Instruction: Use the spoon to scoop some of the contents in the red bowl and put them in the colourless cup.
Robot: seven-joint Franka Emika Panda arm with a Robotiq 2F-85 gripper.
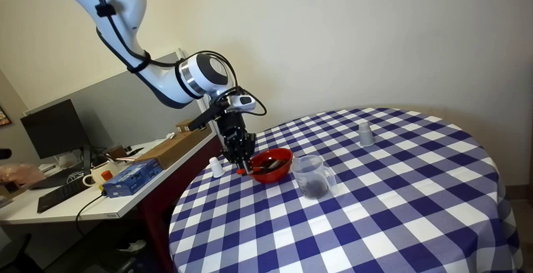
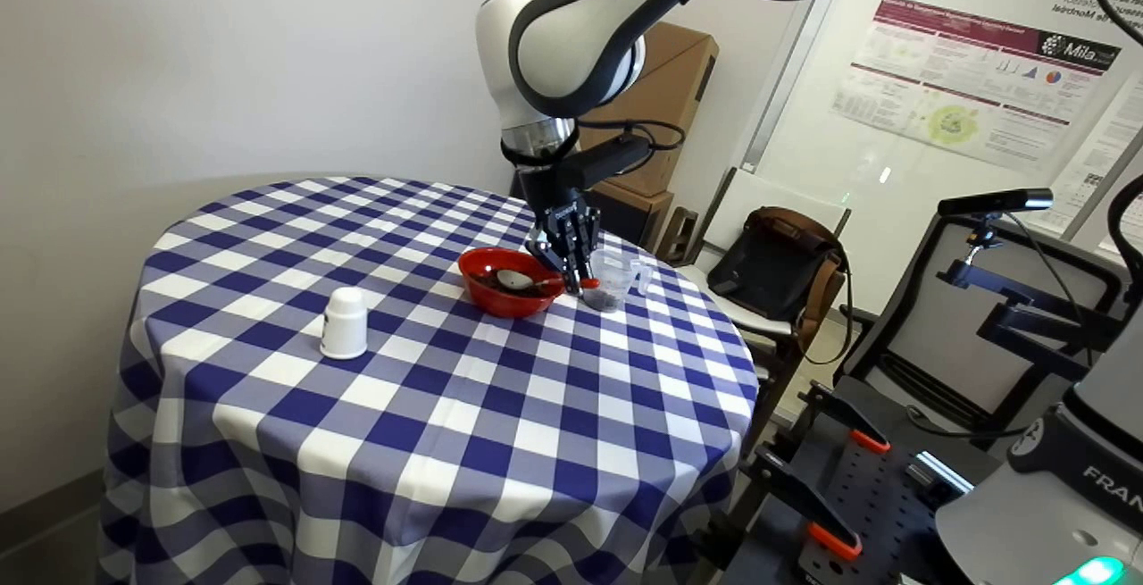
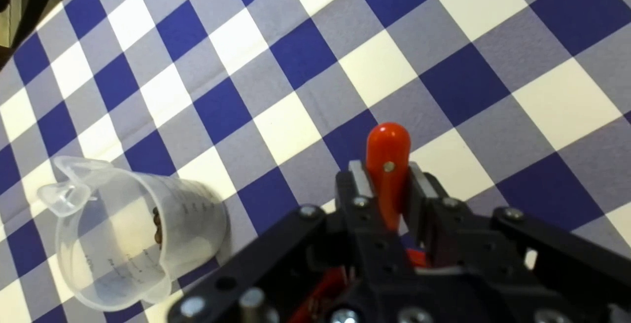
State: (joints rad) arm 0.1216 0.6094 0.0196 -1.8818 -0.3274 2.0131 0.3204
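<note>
Spoon point(image 3: 388, 150) in its grip, a robot's black gripper point(image 3: 391, 181) has its fingers point(image 3: 419, 185) closed against both sides of the red handle, whose rounded end juts past the fingertips in the wrist view. The spoon's pale scoop point(image 2: 515, 279) lies inside a shallow red bowl point(image 2: 513, 305), over dark contents point(image 2: 487, 280) too small to make out; whether it touches them cannot be told. Near the bowl, a colourless measuring cup point(image 3: 194, 227) stands upright, its handle on the side away from the bowl, with brown, bean-like pieces point(image 3: 157, 227) at the bottom. Both sit on a round table point(image 1: 374, 223) spread with a blue-and-white checked cloth point(image 2: 446, 442). In an exterior view, a small white cup-shaped piece point(image 1: 216, 167) stands apart from the bowl, and a grayish one point(image 1: 365, 135) stands well apart from both. Beyond the table, a white desk point(image 1: 23, 211) holds a monitor point(image 1: 54, 127), a keyboard point(image 1: 62, 193) and a blue box point(image 1: 132, 178). Across the table in an exterior view, a black bag point(image 2: 768, 268) rests on a chair point(image 2: 746, 201), with a cardboard box point(image 2: 665, 112) near it and a printed poster point(image 2: 964, 89) farther back. A pale wall point(image 1: 374, 35) backs both exterior views.
</note>
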